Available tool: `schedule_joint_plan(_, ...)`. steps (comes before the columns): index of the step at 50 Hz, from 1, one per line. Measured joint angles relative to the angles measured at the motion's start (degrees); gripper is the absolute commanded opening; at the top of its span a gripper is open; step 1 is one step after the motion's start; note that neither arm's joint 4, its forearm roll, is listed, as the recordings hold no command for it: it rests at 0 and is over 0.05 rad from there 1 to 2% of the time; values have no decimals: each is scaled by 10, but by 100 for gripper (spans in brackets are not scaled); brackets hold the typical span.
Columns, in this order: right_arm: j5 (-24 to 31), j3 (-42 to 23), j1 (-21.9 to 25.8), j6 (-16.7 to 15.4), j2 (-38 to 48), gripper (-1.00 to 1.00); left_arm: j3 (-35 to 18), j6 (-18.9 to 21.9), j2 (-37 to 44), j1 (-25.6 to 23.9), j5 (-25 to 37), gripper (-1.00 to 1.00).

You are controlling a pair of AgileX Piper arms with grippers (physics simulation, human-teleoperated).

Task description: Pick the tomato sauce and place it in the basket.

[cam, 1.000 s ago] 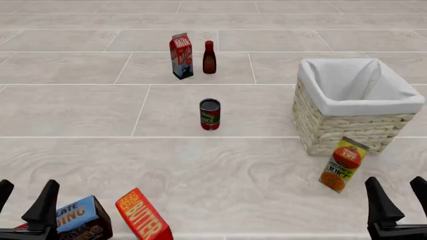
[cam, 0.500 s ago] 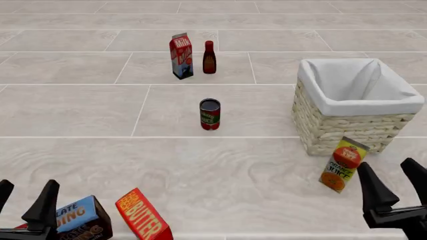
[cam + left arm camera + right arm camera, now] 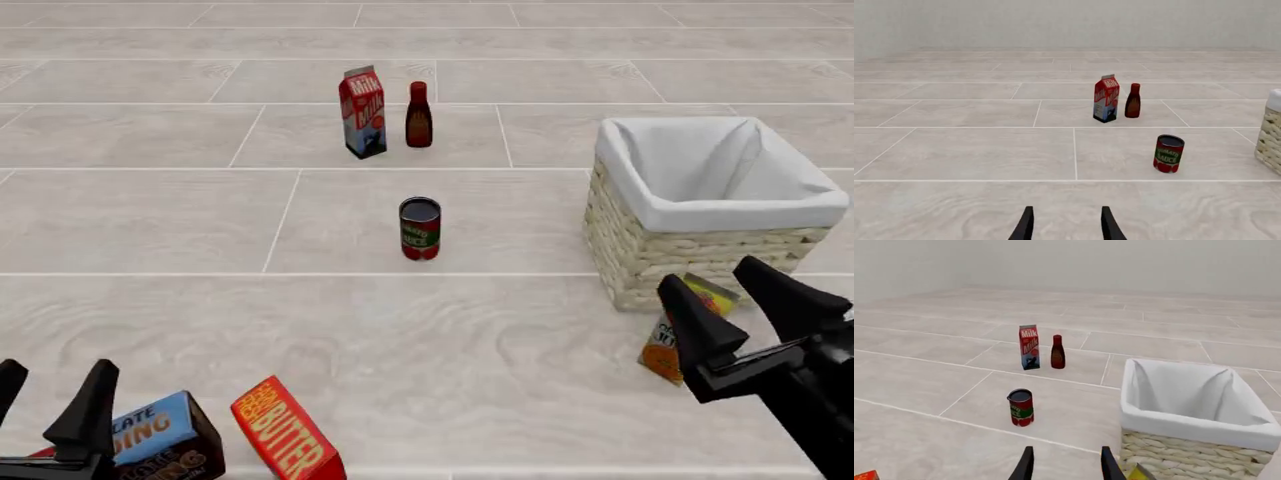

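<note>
The right gripper (image 3: 750, 302) covers most of the juice carton (image 3: 663, 350); the front view's bottom edge cuts the butter box (image 3: 286, 436).

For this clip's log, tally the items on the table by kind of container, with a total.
Cans: 1, the small red-labelled tomato sauce can
Bottles: 1, the dark red bottle with a red cap
Cartons: 2, the red and blue milk carton and the orange juice carton
Boxes: 2, the red butter box and the blue chocolate pudding box
Baskets: 1, the cloth-lined beige wicker basket
Total: 7
</note>
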Motion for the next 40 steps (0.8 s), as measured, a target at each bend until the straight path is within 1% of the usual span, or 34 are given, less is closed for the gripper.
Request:
schedule_joint_plan(9, -50, -23, 43, -8, 78, 100, 0, 0, 0, 0, 0, 100)
schedule_joint_plan(23, -117, -66, 94, -21, 209, 100, 0, 0, 0, 0, 0, 100)
schedule_joint_plan(32, -133, -101, 107, -23, 279, 100, 0, 0, 0, 0, 0, 100)
schedule_joint_plan(36, -133, -120, 107, -19, 315, 100, 0, 0, 0, 0, 0, 100)
schedule_joint_plan(40, -131, -139, 104, -22, 348, 100, 0, 0, 0, 0, 0, 100)
